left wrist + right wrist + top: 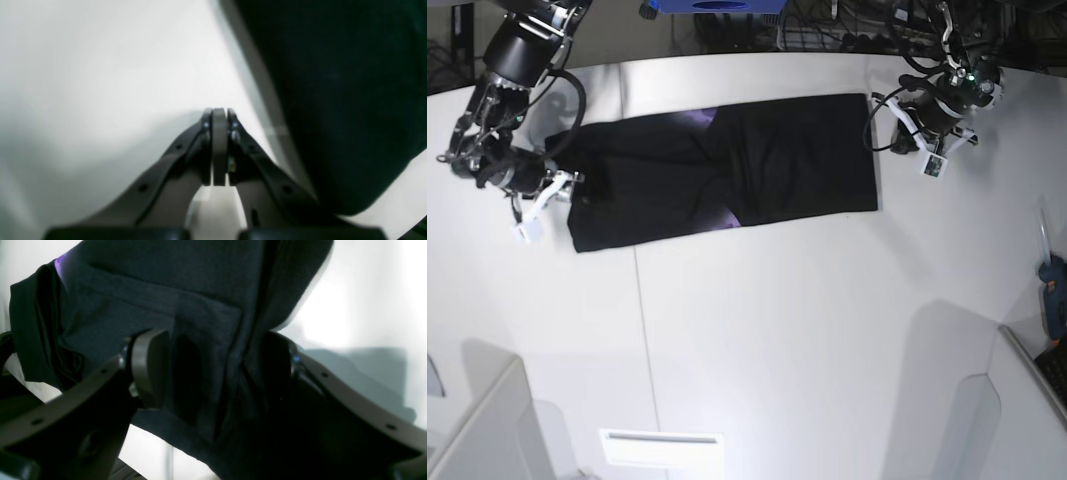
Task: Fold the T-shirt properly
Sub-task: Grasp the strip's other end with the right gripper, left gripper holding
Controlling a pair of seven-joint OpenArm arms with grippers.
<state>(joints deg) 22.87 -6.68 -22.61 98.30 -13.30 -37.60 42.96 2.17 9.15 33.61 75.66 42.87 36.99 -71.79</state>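
The black T-shirt (727,170) lies on the white table (777,340) as a long folded band, with slivers of purple print showing at its folds. At its left end in the base view my right gripper (567,188) stands open, wide jaws straddling a bunched edge of the T-shirt (200,306). In the right wrist view, cloth fills the gap of the right gripper (213,350) between its fingers (150,366). My left gripper (219,115) is shut with nothing between its pads. It is moving well above bare table just off the T-shirt (333,100), at the band's other end. In the base view, the left gripper (917,135) is just right of that end.
A blue box (717,5) and cables sit beyond the table's far edge. A blue tool (1052,290) lies at the right edge near a grey panel. A seam (642,340) runs down the tabletop, and a white slot plate (662,448) sits at the front.
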